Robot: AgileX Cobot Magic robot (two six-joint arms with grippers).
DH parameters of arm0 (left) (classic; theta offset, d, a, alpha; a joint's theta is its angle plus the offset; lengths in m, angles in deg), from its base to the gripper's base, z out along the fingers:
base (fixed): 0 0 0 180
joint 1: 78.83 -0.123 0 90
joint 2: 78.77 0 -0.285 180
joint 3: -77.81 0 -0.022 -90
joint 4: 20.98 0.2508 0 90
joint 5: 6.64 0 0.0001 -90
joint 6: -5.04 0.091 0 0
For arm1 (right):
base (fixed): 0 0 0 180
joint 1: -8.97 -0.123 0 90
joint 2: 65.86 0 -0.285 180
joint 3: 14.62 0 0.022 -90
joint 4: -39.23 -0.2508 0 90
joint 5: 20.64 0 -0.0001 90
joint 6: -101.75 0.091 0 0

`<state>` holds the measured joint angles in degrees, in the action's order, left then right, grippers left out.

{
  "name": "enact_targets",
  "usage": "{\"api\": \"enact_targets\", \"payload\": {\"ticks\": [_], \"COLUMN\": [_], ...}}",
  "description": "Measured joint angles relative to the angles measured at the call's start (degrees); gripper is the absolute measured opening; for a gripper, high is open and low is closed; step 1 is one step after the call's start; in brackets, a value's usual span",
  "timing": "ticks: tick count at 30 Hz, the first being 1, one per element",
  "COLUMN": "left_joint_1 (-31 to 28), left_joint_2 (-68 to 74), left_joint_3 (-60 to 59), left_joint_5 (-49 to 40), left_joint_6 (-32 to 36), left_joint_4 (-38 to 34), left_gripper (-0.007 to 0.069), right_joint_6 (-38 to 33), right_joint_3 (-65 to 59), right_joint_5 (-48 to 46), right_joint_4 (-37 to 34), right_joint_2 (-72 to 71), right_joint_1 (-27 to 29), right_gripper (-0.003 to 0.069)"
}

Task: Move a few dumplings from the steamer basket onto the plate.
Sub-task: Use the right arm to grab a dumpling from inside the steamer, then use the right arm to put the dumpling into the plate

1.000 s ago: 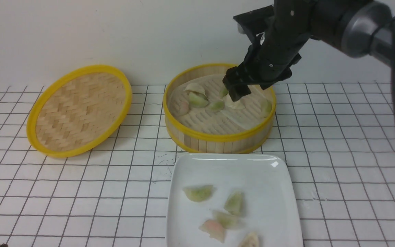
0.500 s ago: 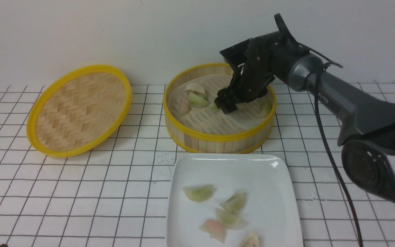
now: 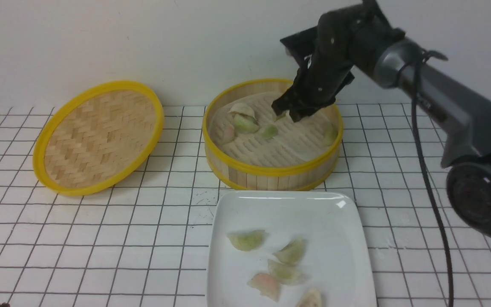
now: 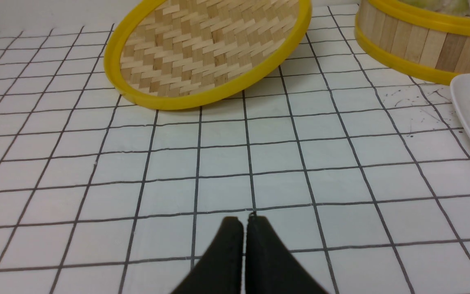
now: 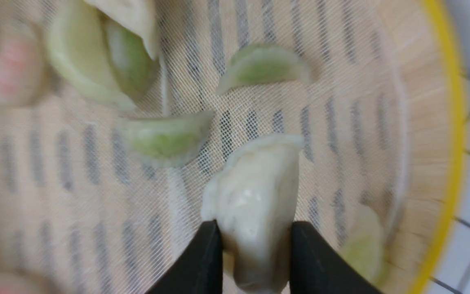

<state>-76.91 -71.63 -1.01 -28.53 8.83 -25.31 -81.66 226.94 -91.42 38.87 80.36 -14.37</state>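
The round bamboo steamer basket stands behind the white square plate. Several pale green, whitish and pinkish dumplings lie in the basket, and several more lie on the plate. My right gripper hangs over the basket's back part, shut on a whitish dumpling held above the perforated liner. Green dumplings lie on the liner below it. My left gripper is shut and empty, low over the tiled table, and does not show in the front view.
The flat woven yellow-rimmed lid lies tilted to the basket's left and also shows in the left wrist view. A white wall runs close behind the basket. The gridded table spreads left of the plate.
My right gripper dipped into the basket, closed on a whitish dumpling and has risen with it. That dumpling is gone from the liner. Two of the plate's dumplings have shifted slightly; the left arm is unchanged.
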Motion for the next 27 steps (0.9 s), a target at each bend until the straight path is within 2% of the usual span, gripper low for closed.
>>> {"api": "enact_targets", "payload": {"ticks": [2,7,11,12,13,18,22,25,27], "left_joint_1": [0.0,0.0,0.0,0.0,0.0,0.0,0.0,0.0,0.0], "left_joint_2": [0.0,0.0,0.0,0.0,0.0,0.0,0.0,0.0,0.0], "left_joint_3": [0.0,0.0,0.0,0.0,0.0,0.0,0.0,0.0,0.0], "left_joint_5": [0.0,0.0,0.0,0.0,0.0,0.0,0.0,0.0,0.0], "left_joint_6": [0.0,0.0,0.0,0.0,0.0,0.0,0.0,0.0,0.0], "left_joint_4": [0.0,0.0,0.0,0.0,0.0,0.0,0.0,0.0,0.0], "left_gripper": [-0.0006,-0.0006,-0.0006,-0.0006,-0.0006,-0.0006,-0.0006,-0.0006,-0.0006], "right_joint_6": [0.42,0.53,0.53,0.53,0.53,0.72,2.62,3.41,4.03], "right_joint_3": [-0.96,-13.21,-38.88,-39.97,-48.64,-65.58,-69.17,-69.36,-69.36], "right_joint_5": [-0.41,-0.46,-0.33,-0.33,0.62,12.45,21.38,25.79,26.84], "right_joint_4": [-1.9,-10.11,-12.67,-12.76,-13.01,-12.97,-12.65,-12.52,-12.52], "right_joint_2": [-3.09,-15.87,-31.14,-31.59,-34.26,-34.84,-33.59,-33.34,-33.34], "right_joint_1": [0.0,-0.13,-3.12,-3.29,-4.76,-7.12,-7.12,-7.12,-7.12], "right_gripper": [0.0189,0.0189,0.0189,0.0189,0.0189,0.0189,0.0192,0.0248,0.0351]}}
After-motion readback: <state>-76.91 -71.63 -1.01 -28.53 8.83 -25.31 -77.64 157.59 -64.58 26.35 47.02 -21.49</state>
